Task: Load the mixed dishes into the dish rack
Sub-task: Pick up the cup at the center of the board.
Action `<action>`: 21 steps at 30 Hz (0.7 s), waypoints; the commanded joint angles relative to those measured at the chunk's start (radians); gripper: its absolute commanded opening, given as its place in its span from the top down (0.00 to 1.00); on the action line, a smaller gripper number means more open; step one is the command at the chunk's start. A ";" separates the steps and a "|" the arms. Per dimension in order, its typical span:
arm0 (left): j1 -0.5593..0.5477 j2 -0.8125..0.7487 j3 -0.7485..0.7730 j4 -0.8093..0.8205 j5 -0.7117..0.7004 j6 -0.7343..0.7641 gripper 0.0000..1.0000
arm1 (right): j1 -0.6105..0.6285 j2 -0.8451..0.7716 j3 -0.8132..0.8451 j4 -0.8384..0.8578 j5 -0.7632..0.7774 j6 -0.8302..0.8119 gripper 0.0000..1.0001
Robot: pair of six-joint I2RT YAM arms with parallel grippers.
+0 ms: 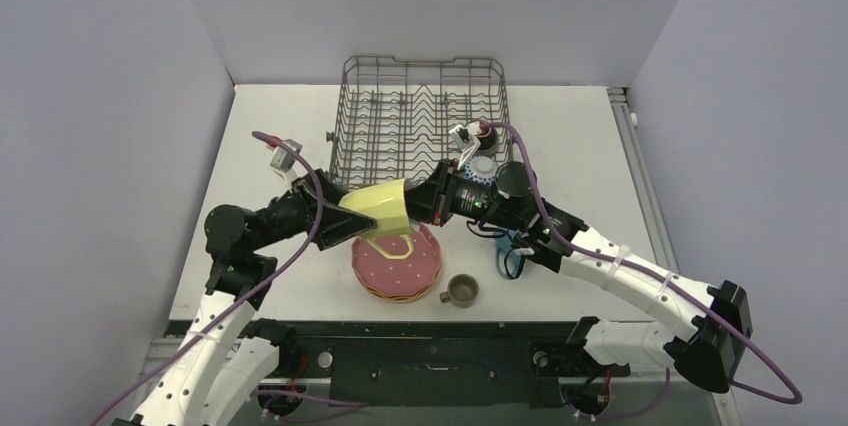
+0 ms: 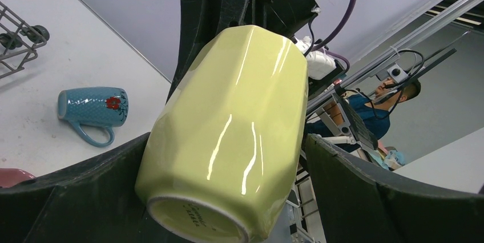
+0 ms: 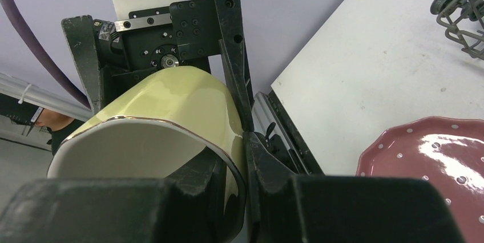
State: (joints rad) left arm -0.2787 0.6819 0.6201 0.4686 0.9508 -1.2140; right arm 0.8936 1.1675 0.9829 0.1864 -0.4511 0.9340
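A yellow mug (image 1: 380,208) hangs on its side above a stack of scalloped dotted plates, pink on top (image 1: 400,268). My left gripper (image 1: 362,218) is open around its body from the left, a finger on each side (image 2: 142,157). My right gripper (image 1: 416,204) pinches the mug's rim (image 3: 171,126) from the right, one finger inside and one outside. The grey wire dish rack (image 1: 425,59) stands behind with dishes showing in its right side. A blue mug (image 1: 510,251) lies on its side at the right, also seen in the left wrist view (image 2: 91,109). A small grey-olive mug (image 1: 460,291) stands near the front.
A blue-white bowl (image 1: 482,168) sits in the rack's near right corner, partly hidden behind my right arm. The rack's wheels show in the wrist views (image 3: 442,2). The pink plate (image 3: 434,157) lies right below the mug. Grey walls close in the table.
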 commanded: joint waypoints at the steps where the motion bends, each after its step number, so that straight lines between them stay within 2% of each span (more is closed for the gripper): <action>1: 0.006 -0.014 0.049 0.044 0.002 0.012 0.04 | -0.003 -0.041 0.009 0.158 0.023 0.049 1.00; 7: 0.006 -0.021 0.045 0.064 -0.005 0.003 0.04 | 0.005 -0.032 -0.014 0.231 0.063 0.107 1.00; 21: 0.004 -0.059 -0.002 0.178 -0.131 -0.057 0.04 | 0.090 0.028 -0.123 0.544 0.237 0.235 1.00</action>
State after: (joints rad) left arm -0.2729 0.6430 0.6113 0.5365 0.8616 -1.2499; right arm 0.9611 1.1770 0.8501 0.5011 -0.2939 1.1164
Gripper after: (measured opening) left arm 0.963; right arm 0.100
